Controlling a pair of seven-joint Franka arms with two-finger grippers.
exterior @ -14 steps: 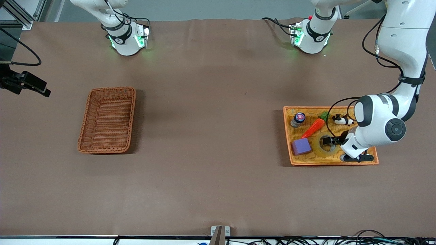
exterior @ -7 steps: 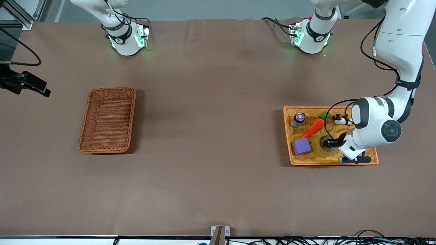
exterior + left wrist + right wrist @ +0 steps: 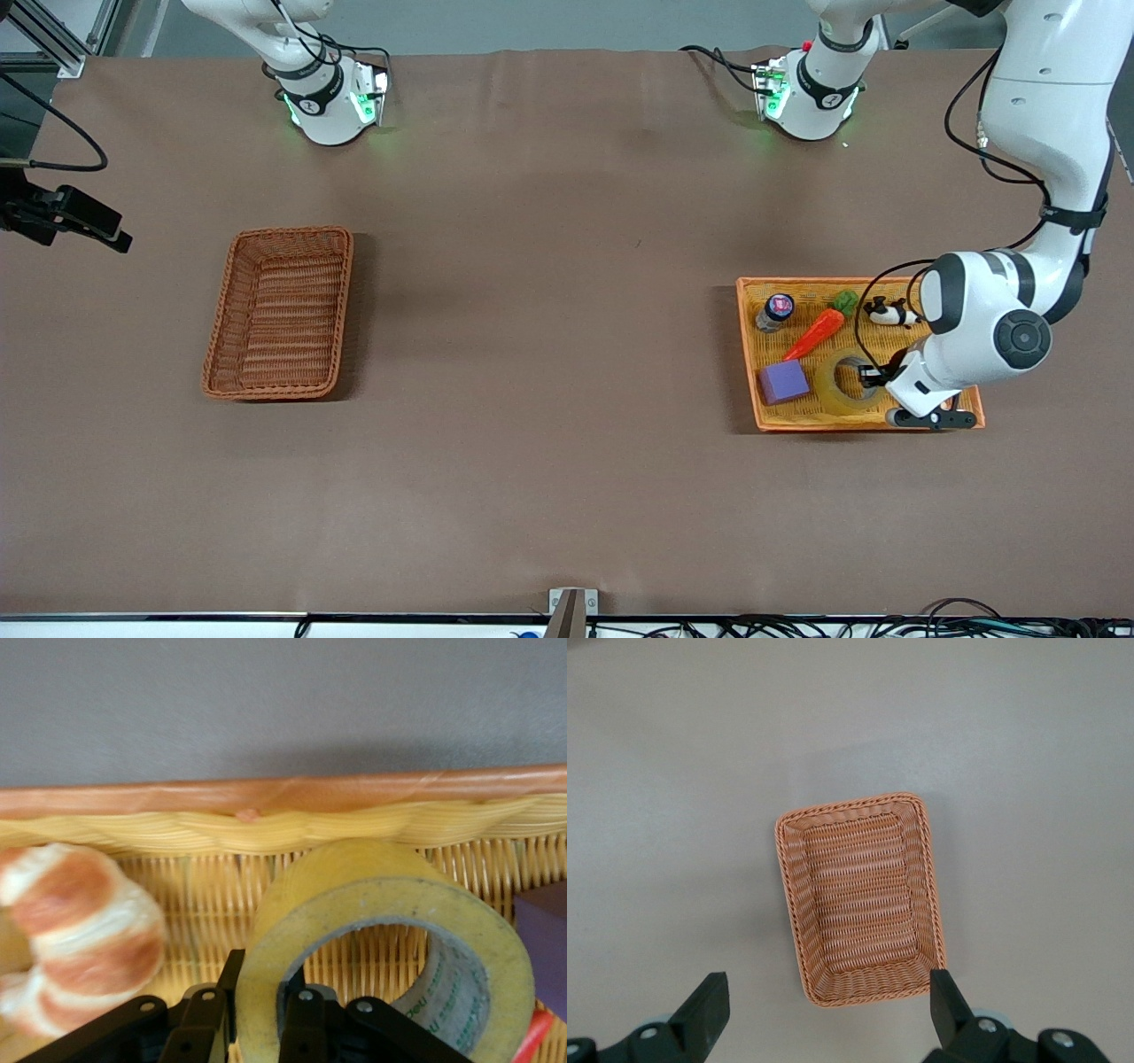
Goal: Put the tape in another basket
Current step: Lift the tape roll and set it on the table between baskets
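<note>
The tape [image 3: 835, 384], a yellowish ring with a grey core, lies in the yellow woven tray [image 3: 797, 284] at the left arm's end of the table. My left gripper [image 3: 872, 376] is down in the tray and shut on the tape [image 3: 381, 895]. One finger is inside the ring, the other presses the outer wall, as the left wrist view shows at the gripper [image 3: 263, 976]. The reddish-brown basket [image 3: 279, 310] stands empty toward the right arm's end. My right gripper [image 3: 826, 997] hangs open high over the basket [image 3: 859, 899].
The tray also holds a purple cube [image 3: 783, 381], a toy carrot [image 3: 815, 332], a small jar [image 3: 776, 310], a black-and-white figure [image 3: 886, 312] and a croissant [image 3: 71, 930] beside the tape. The tray rim [image 3: 266, 828] rises just past the tape.
The left gripper's fingers have closed from wide open onto the tape's wall, and the left arm shifted slightly. The right arm has not moved.
</note>
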